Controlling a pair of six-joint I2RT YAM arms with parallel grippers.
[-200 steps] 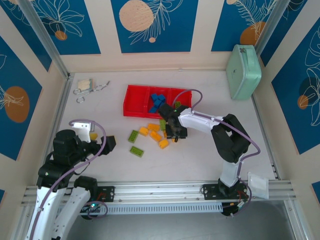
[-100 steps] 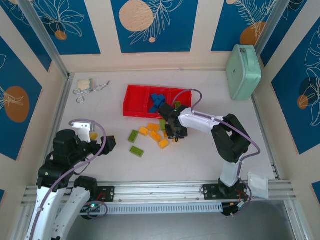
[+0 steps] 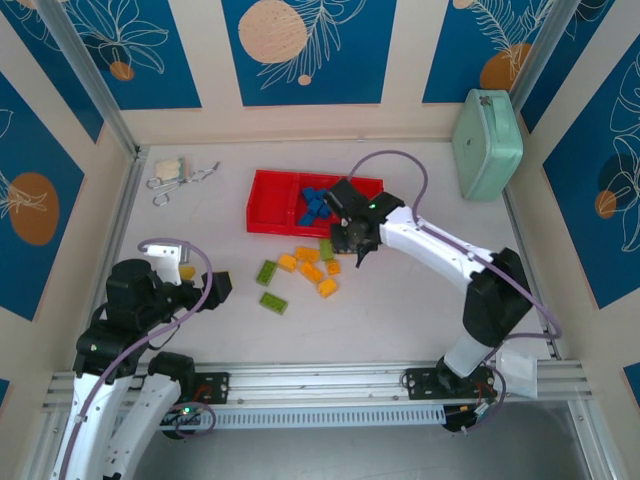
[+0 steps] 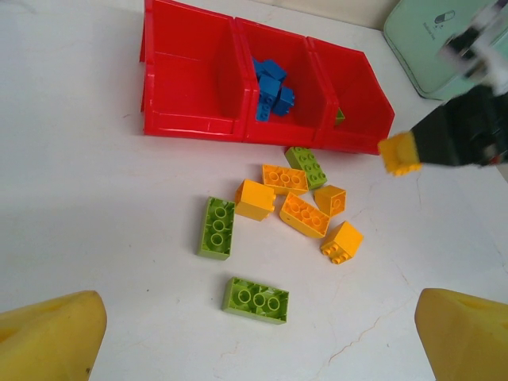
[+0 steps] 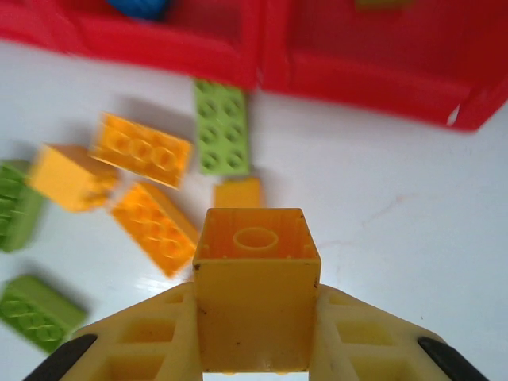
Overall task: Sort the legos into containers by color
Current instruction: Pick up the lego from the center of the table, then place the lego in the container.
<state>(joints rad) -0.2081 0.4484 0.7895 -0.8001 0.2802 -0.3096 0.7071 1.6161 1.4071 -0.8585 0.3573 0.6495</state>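
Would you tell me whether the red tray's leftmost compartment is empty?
Empty: the leftmost compartment shows bare red floor, no brick inside.

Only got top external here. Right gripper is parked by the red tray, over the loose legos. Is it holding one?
Observer: Yes. In the right wrist view the right gripper is shut on an orange-yellow brick, hollow underside toward the camera.
Operator: Anything in the right compartment of the tray? The arm blocks it.
Observer: The left wrist view shows a bit of a green brick in there.
Operator: Left gripper?
Observer: Open; its fingers stand wide apart, gripping nothing.
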